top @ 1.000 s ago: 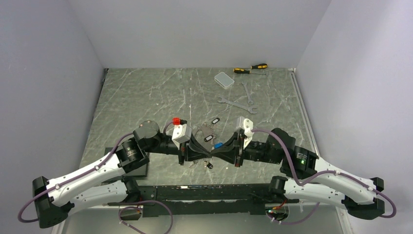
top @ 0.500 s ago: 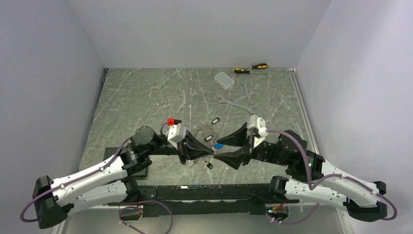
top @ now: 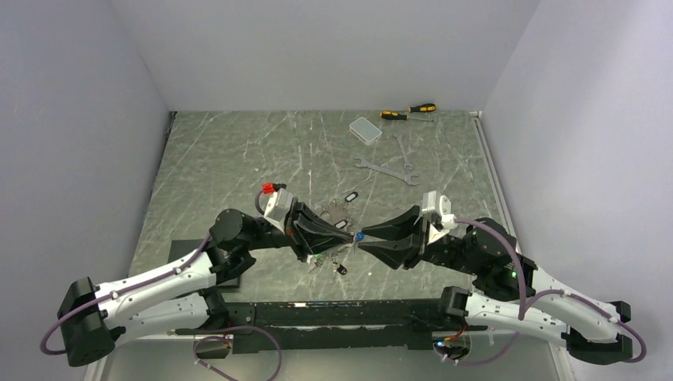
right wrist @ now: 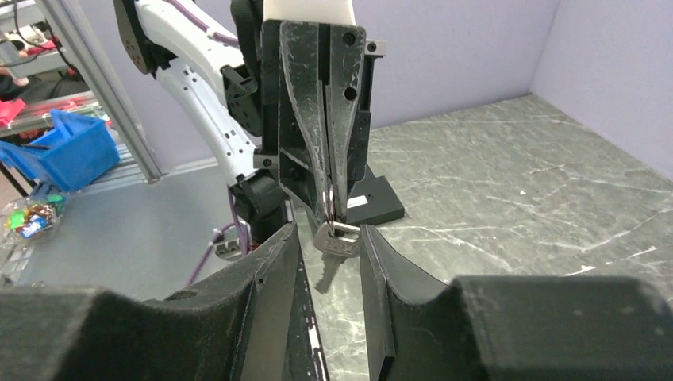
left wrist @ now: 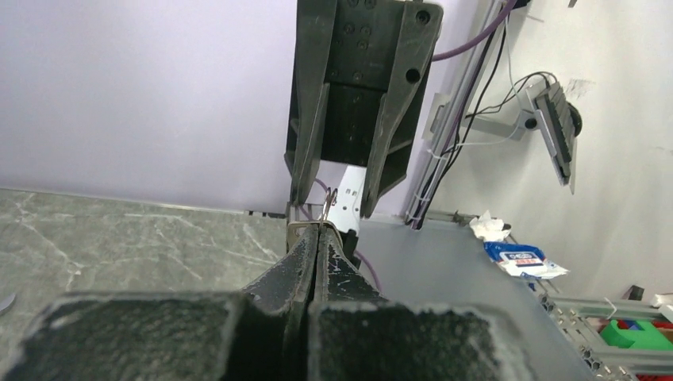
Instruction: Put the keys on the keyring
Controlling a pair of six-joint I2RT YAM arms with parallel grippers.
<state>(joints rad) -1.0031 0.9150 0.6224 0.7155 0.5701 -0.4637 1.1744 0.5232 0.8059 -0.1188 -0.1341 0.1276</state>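
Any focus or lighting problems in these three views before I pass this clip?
Top external: even light, no glare; keys too small to resolve. Left wrist: own fingers soft and grainy, right gripper beyond sharp. Right wrist: own fingers blurred, hanging key and left gripper sharp.

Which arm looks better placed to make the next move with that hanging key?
Probably the right: the right gripper stands open with the key hanging between its fingers, while the left gripper is shut on the keyring.
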